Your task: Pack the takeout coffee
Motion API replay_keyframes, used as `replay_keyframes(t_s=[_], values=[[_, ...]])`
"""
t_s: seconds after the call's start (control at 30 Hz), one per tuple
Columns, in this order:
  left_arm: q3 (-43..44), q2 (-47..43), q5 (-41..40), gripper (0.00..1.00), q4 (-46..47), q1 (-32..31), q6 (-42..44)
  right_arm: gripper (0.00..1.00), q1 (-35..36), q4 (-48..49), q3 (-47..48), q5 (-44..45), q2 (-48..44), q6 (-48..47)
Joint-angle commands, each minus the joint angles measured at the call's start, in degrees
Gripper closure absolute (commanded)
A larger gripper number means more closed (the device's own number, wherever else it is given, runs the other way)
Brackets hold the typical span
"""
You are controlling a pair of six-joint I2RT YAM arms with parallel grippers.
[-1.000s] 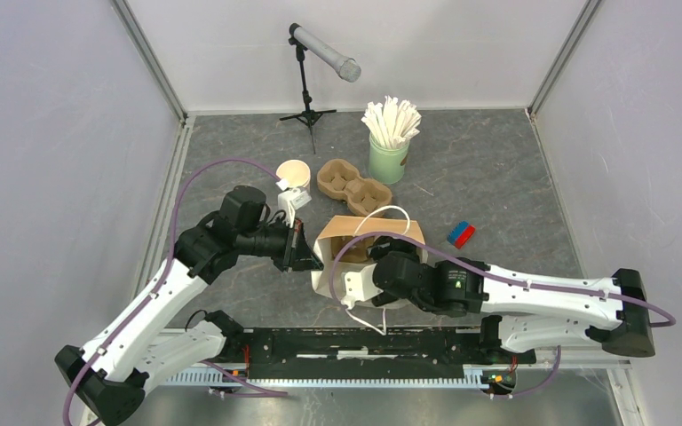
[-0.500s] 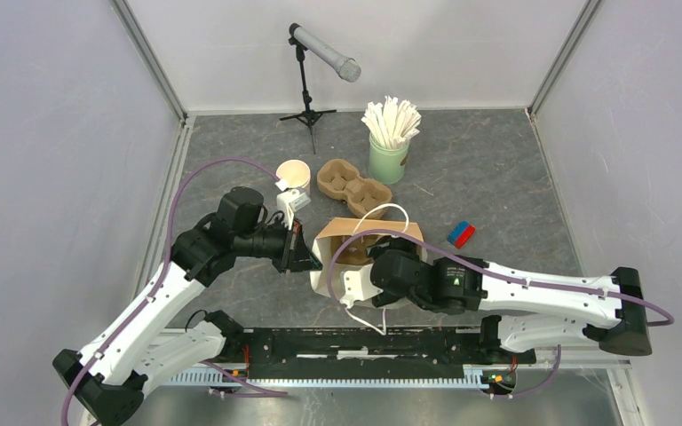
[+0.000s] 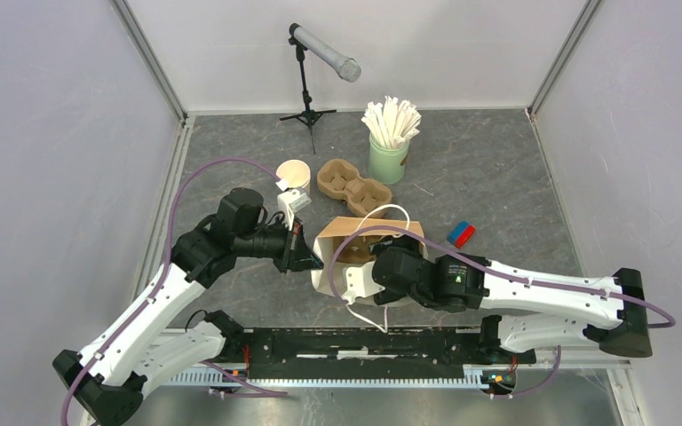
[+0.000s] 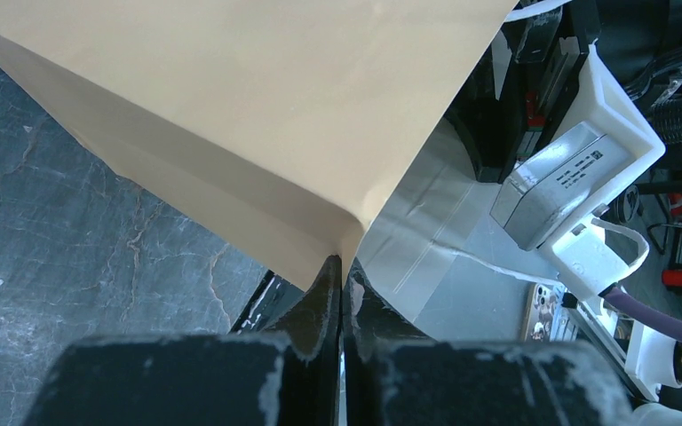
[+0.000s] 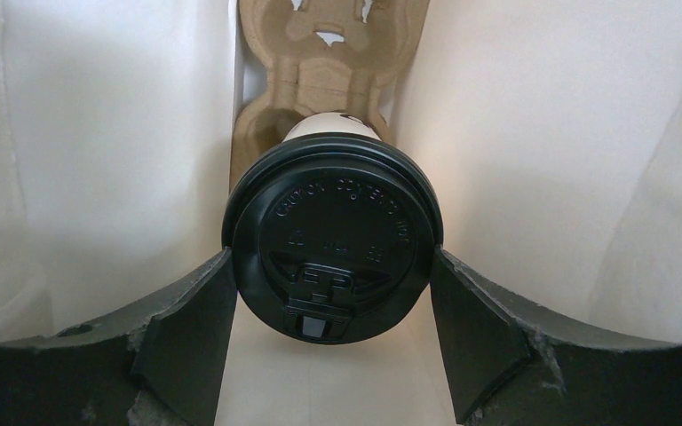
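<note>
Right jaws: parted just to the width of the lid, one dark finger [image 5: 186,328] pressed against each side of its rim, gripping the takeout coffee [image 5: 332,232] from above. Takeout coffee: upright between the right jaws, inside the paper bag [image 5: 533,133]. Its round black lid faces the wrist camera, and a strip of white cup wall with dark print shows past the lid's far edge. The foot of the cup is at the near socket of a pulp cup carrier [image 5: 337,53] lying on the bag's floor; whether it is fully seated cannot be told. Left jaws: closed tight, the two fingertips [image 4: 320,302] pinching a folded corner of the paper bag's tan edge, nothing else between them. Paper bag: standing open on the surface [image 3: 497,169], the left jaws at its left rim and the right jaws down in its mouth. It has white cord handles [image 3: 389,211], one at the far rim and one trailing on the near side. Beyond the left jaws: stack of lidless cream cups [image 3: 294,175], with a second pulp carrier [image 3: 352,185] just beside it. Beyond the right jaws: green cup [image 3: 387,162] filled with white sticks [image 3: 392,120]. To the right of the right jaws, well apart: red-and-blue block [image 3: 461,234]. Farthest off: microphone on a small stand [image 3: 306,80].
</note>
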Motion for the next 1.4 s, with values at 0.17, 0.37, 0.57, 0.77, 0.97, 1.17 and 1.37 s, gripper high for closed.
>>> replay_keyframes(t_s=[0.17,0.37,0.57,0.77,0.97,1.17,1.37], values=[[0.2,-0.5,-0.4,0.98,2.1,-0.2,2.9,0.57,-0.6,-2.7,1.8,0.0,-0.4,1.5],[0.3,-0.3,-1.1,0.98,2.1,-0.5,3.1,0.57,-0.6,-4.1,0.7,1.5,-0.1,2.9],[0.4,-0.1,-1.2,0.98,2.1,-0.6,3.1,0.57,-0.9,-2.2,-1.0,2.5,-1.6,3.1],[0.6,-0.1,-1.2,0.98,2.1,-0.7,3.0,0.57,-1.5,-0.5,-4.3,1.4,-1.6,3.1],[0.2,-0.4,-0.9,0.98,2.1,-0.8,2.7,0.57,-2.1,1.5,-5.5,1.6,-1.3,2.5],[0.3,0.1,-0.7,0.98,2.1,-0.8,2.7,0.57,-2.2,3.3,-5.1,1.6,-1.4,1.7],[0.3,0.6,-0.3,0.98,2.1,-0.8,2.9,0.57,-2.2,4.0,-5.3,1.5,-1.7,1.0]])
